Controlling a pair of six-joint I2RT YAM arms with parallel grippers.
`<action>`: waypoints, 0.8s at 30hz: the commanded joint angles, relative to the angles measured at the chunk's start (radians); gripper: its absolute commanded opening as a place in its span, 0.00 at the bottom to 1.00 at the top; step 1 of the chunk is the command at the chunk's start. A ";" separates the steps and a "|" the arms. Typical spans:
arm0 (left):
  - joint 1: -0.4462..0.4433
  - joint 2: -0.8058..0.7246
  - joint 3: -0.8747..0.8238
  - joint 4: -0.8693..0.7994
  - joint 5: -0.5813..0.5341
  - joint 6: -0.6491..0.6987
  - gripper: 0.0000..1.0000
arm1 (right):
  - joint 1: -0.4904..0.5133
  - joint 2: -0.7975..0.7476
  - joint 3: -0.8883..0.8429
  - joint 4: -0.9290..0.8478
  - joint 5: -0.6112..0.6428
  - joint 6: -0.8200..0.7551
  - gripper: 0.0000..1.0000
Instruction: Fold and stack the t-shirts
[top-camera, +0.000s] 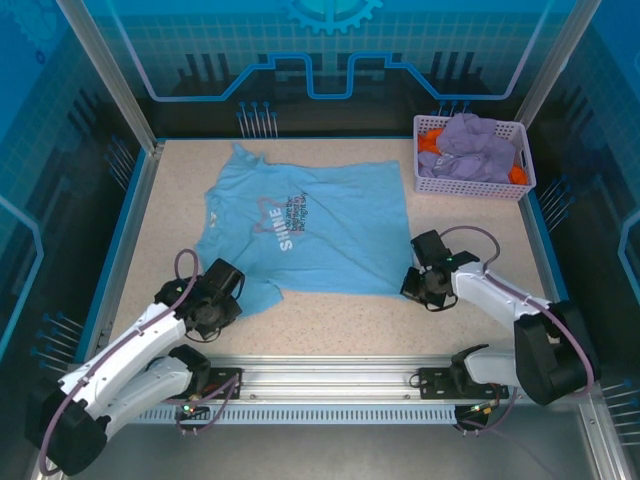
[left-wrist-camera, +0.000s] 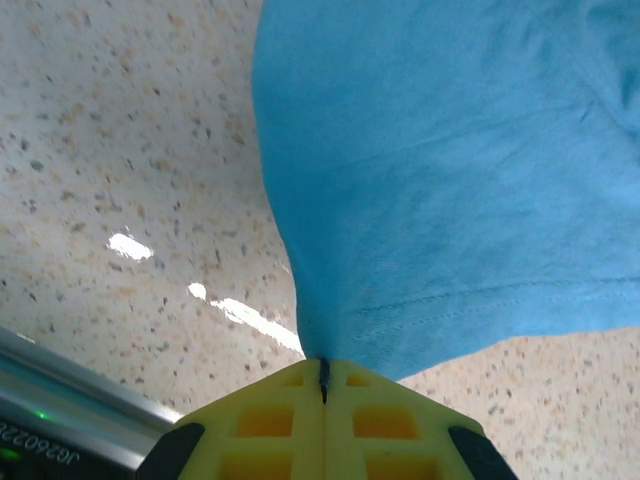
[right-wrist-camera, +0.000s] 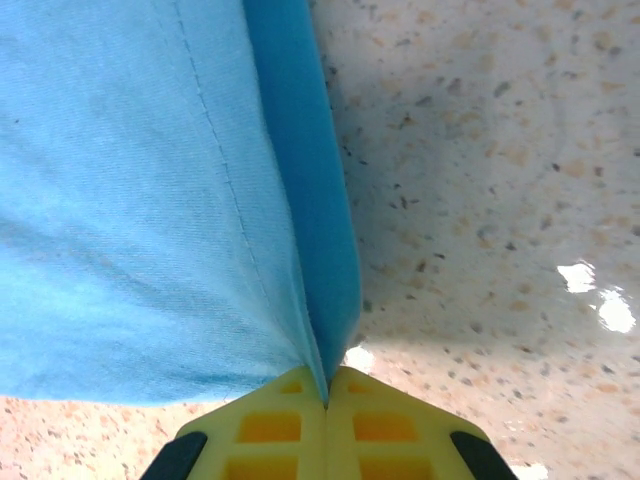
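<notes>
Left arm (top-camera: 135, 342) and right arm (top-camera: 492, 290) are showing white shells, black joints, each trailing a mauve cable (top-camera: 468, 229). Left claw (left-wrist-camera: 323, 385) and right claw (right-wrist-camera: 327, 390) are presenting yellow fingers (left-wrist-camera: 268, 422) with square pockets.

Left arm (top-camera: 135, 345) and right arm (top-camera: 495, 295) low, jaws tight together.

Left wrist: the sky-blue t-shirt (left-wrist-camera: 450, 180) runs off the top and right edges ahead of the left gripper (left-wrist-camera: 323, 377), its pinched hem lost between the fingers (left-wrist-camera: 265, 418). Right wrist: same shirt cut by the top and left edges ahead of the right gripper (right-wrist-camera: 327, 388). Top: lines under "SHINE" in the chest lettering (top-camera: 288, 222) too small to read; beyond the right gripper, orange t-shirt (top-camera: 430, 140) mostly buried under the lavender t-shirt (top-camera: 478, 140) in the basket (top-camera: 470, 186).
</notes>
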 joint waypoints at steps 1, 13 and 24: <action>-0.007 -0.018 0.039 -0.059 0.081 0.024 0.00 | -0.034 -0.023 0.048 -0.143 -0.001 -0.091 0.00; -0.008 -0.157 0.113 -0.217 0.112 0.013 0.00 | -0.049 -0.155 0.008 -0.220 -0.002 -0.105 0.00; -0.008 -0.265 0.136 -0.294 0.141 -0.001 0.00 | -0.049 -0.232 0.005 -0.239 0.006 -0.093 0.00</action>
